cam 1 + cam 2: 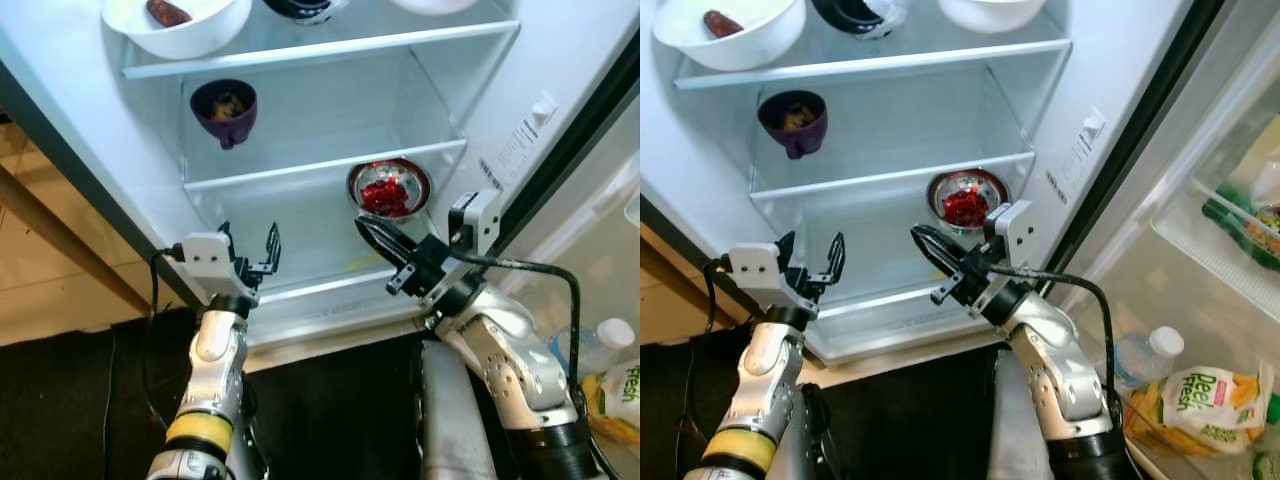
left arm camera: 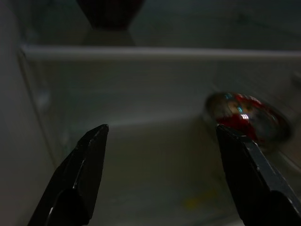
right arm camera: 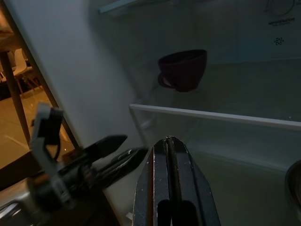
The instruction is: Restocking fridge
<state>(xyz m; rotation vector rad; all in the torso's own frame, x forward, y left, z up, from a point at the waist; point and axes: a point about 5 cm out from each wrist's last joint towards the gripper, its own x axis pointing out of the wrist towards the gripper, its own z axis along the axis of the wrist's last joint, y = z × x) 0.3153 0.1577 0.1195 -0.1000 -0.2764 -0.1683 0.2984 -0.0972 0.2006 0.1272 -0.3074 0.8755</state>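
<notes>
At the open fridge (image 1: 560, 90), low before the bottom shelf (image 1: 320, 255): left gripper (image 1: 252, 250) raised at the shelf's front edge, fingers spread apart and empty, likely ready to receive or steady something. Right gripper (image 1: 377, 243) just in front of the steel bowl (image 1: 390, 187) of red food, fingers pressed together, holding nothing. Bowl resting on the bottom shelf toward the right wall, probably just stocked. Purple cup (image 1: 224, 108) on the shelf above; white bowl (image 1: 178, 22) higher up. Bottle (image 1: 1145, 357) and green packet (image 1: 1205, 395) in the door rack, presumably awaiting use.
</notes>
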